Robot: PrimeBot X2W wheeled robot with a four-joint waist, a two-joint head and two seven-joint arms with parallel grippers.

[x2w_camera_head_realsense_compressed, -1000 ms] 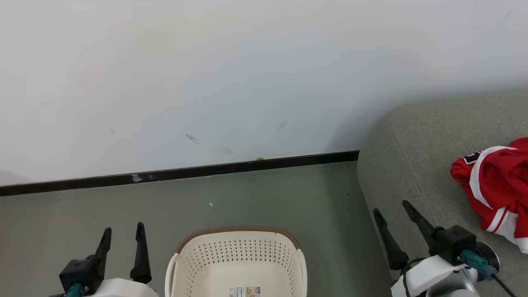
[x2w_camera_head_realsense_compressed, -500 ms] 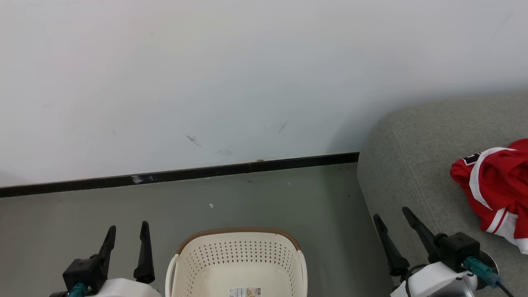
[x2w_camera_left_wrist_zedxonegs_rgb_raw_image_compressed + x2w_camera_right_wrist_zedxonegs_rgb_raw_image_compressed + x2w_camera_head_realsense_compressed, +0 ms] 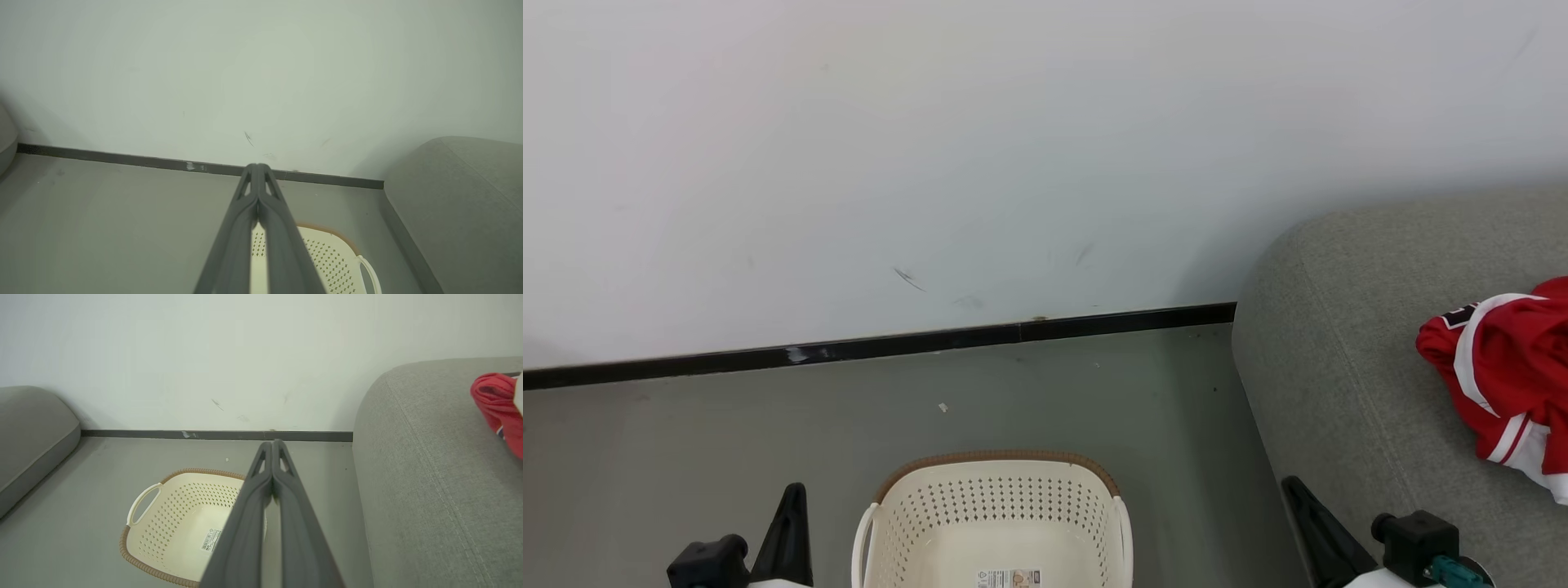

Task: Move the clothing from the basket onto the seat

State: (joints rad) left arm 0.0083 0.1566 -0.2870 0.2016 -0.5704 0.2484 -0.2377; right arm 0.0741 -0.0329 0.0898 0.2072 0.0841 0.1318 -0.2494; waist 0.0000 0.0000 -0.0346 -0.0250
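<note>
Head view, item one: cream perforated plastic laundry basket (image 3: 996, 498) with brown woven-look rim and white side handles. It stands on the grey floor (image 3: 1054, 392), short of the black skirting strip (image 3: 931, 343) at the foot of the white wall (image 3: 1013, 147). The part of its inside in sight shows a printed label (image 3: 211, 540) on the bottom and no fabric. Item two: clothing (image 3: 1503, 367), soft red sports garments with white trim, lying crumpled well to the right of the basket on the seat (image 3: 1339, 367), a large grey fabric-upholstered sofa with a rounded corner and stitched seam. The heap rests on the cushion top, which reads as the delivery already made, though garments beyond the frame edge cannot be ruled out. Item three: left gripper (image 3: 257, 166), two long dark fingers pressed together along their length with nothing between them, just left of the basket and pointing toward the wall. Item four: right gripper (image 3: 272, 443), likewise closed on nothing, to the right of the basket near the sofa's side. Both sit low, flanking the basket. This is probably a parked posture, since no garment shows there to lift. Item five, seen only in the wrist views: second grey cushion (image 3: 32, 428), well to the left of the basket, purpose unknown.
</note>
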